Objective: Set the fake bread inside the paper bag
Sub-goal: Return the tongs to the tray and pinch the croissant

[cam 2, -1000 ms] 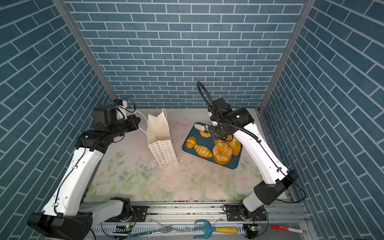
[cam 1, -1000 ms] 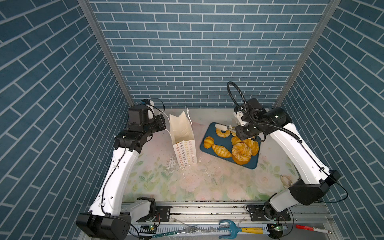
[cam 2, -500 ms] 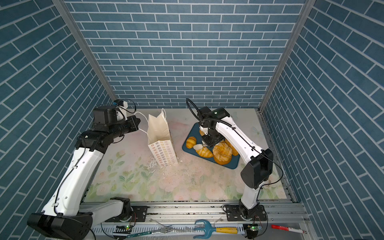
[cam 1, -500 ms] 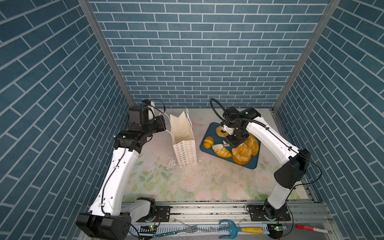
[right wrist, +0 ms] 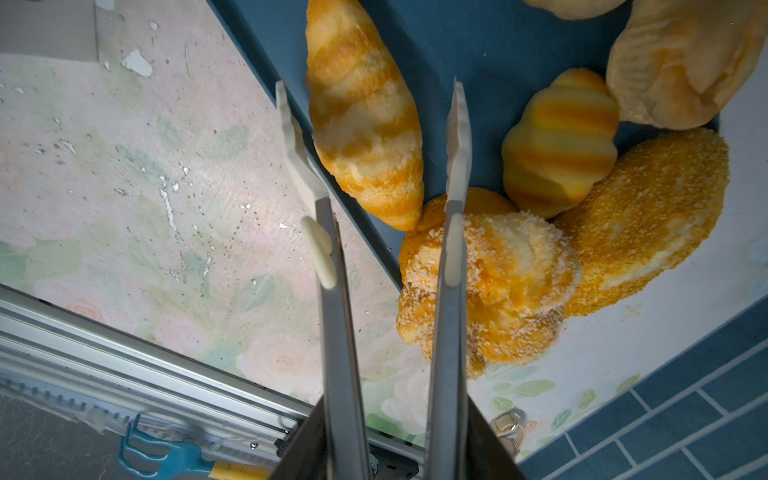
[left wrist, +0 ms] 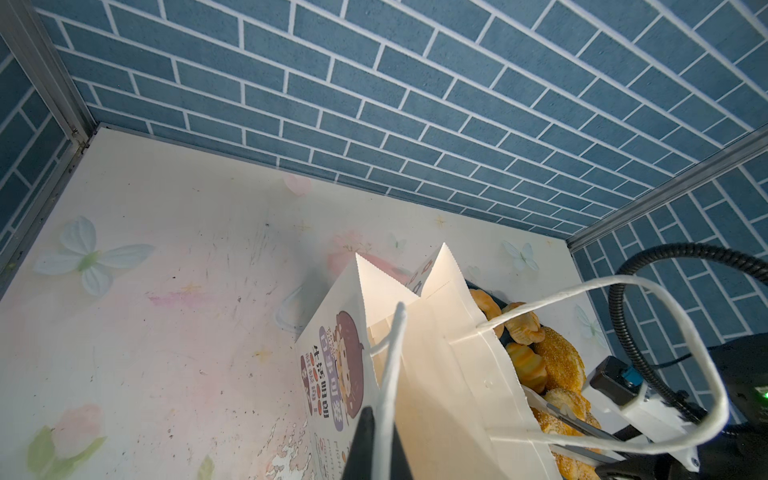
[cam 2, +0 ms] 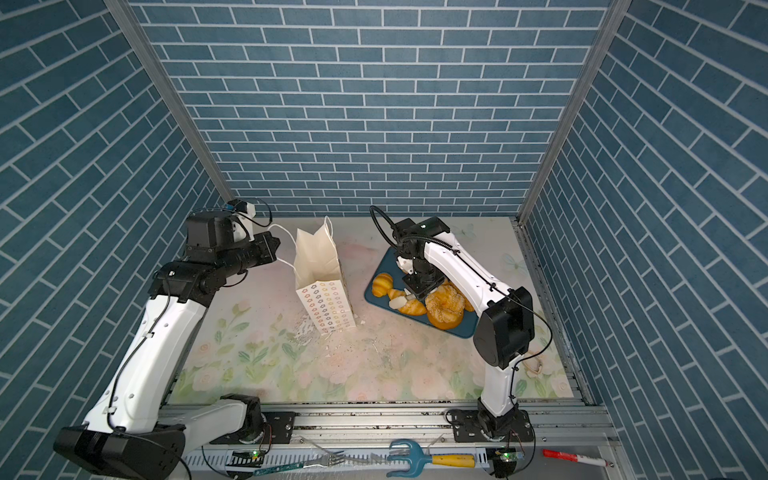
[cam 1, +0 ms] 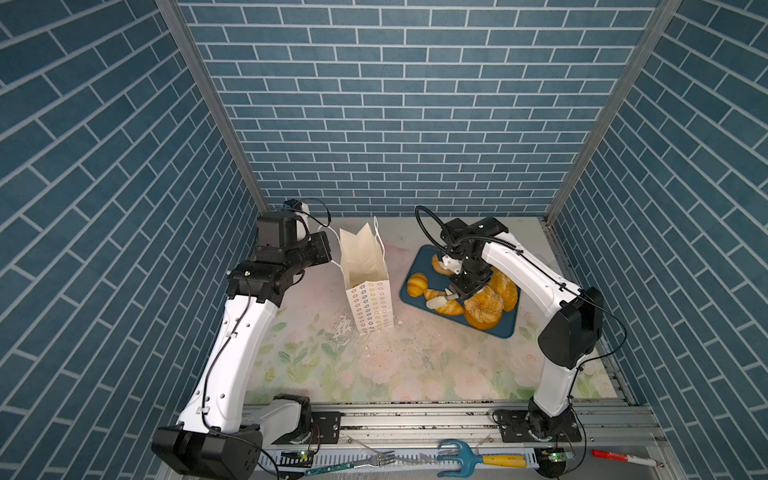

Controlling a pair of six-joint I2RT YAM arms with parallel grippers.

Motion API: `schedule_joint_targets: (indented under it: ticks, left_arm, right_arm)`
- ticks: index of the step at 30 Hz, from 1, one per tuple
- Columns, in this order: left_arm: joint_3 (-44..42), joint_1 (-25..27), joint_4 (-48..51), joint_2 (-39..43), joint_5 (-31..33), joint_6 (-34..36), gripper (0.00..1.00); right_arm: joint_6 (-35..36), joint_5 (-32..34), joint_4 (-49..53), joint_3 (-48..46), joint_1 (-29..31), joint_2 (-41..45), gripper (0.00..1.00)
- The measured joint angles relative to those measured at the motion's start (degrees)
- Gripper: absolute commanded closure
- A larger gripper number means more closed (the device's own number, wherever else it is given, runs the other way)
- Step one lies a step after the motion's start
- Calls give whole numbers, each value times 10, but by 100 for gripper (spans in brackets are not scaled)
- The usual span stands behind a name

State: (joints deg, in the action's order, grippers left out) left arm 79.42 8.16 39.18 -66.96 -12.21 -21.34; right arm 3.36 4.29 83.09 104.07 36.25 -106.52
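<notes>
Looks light, squashy: pinch fake bread (cam 1: 484, 309) mid-body. Lies on tray (right wrist: 478, 41), 3 o'clock of paper bag (cam 1: 372, 307). Clamps tongs (right wrist: 451, 311) in right hand (right wrist: 390, 457), tips astride croissant (right wrist: 361, 124); pinches cord handle (left wrist: 390, 374) in left hand (left wrist: 380, 453)

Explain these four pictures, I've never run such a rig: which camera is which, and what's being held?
Two white robot arms work over a floral tabletop. The two wide pictures look down from overhead; the other two come from cameras on each wrist. The left gripper is shut on the white cord handle of the tall white paper bag, standing upright. The right gripper clamps metal tongs with white tips, open astride a golden toy croissant on the dark blue tray of toy pastries.
</notes>
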Motion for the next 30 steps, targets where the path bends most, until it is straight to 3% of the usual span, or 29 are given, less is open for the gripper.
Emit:
schedule_joint_targets:
  ticks: [9,16,30]
  left_arm:
    - [0,0,0,0,0,2,100]
    - [0,0,0,2,2,2,100]
    - [0,0,0,7,1,0,100]
  right_arm:
    - [2,7,-1,-15,0,-3,66]
    - [1,14,1,-11,0,-1,68]
    - [-30,58,29,89,-1,63,71]
